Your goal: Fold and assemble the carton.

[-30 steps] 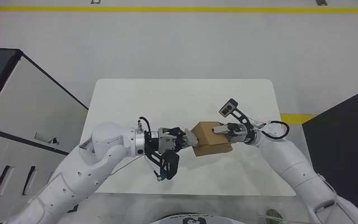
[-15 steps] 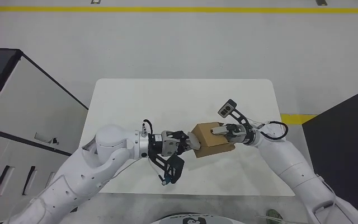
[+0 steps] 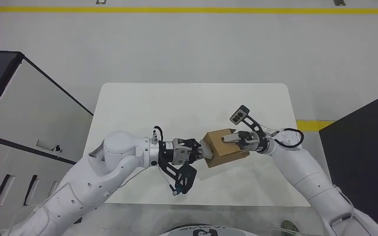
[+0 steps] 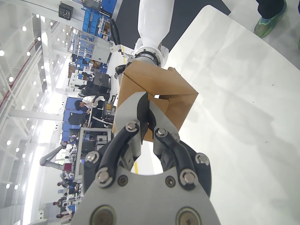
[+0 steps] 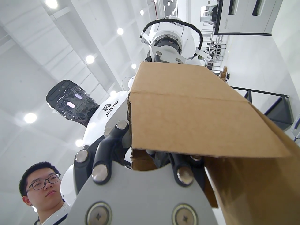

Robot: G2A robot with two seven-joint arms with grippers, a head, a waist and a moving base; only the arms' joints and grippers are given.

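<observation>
The left gripper (image 4: 146,101) has its fingers drawn together, pinching a flap edge at the left end of the carton (image 4: 154,83). The right gripper (image 3: 232,139) meets the same carton from the right. In the right wrist view one finger (image 5: 117,139) lies outside the cardboard wall and the rest of the gripper sits inside the open end, so it is clamped on that wall.

The carton (image 3: 220,153) is brown cardboard, partly formed into a box and tilted. Its end toward the right gripper is open, and folded flaps meet at its left end. It is held between the two grippers over the near half of the table (image 3: 177,106), a little right of centre. Whether its lower corner touches the tabletop cannot be told.

The table is white with rounded corners and stands on a pale grey floor. A yellow line (image 3: 189,9) runs across the floor at the far side. A grey cabinet (image 3: 35,106) stands to the left of the table, and a dark panel (image 3: 354,153) stands to the right.

There is one carton, two grippers and one table.
</observation>
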